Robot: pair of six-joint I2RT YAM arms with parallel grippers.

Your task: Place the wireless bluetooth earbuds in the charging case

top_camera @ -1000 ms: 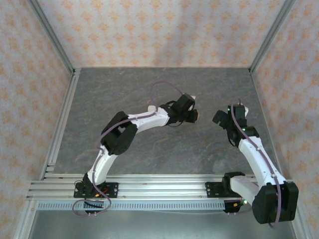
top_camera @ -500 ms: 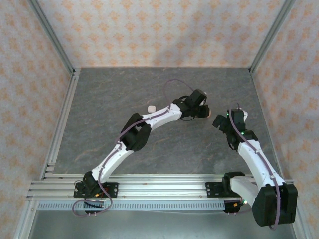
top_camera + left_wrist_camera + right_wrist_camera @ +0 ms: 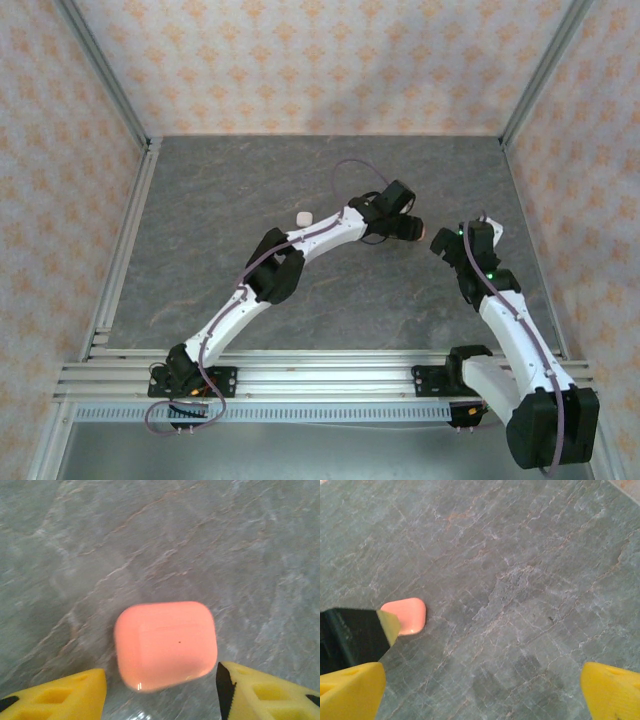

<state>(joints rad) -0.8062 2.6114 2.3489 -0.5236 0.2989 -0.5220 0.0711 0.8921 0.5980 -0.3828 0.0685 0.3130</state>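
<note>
pink case (image 3: 425, 231) sits on the bench (image 3: 220, 200) between left jaws and right jaws; white case (image 3: 304, 217) well left of both

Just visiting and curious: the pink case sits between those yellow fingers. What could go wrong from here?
The pink case is glossy and lies loose on the table inside the open left gripper; an off-centre squeeze might squirt it away. It looks closed, so nothing can go in. The right gripper hovers close by, open; the two could bump.
</note>
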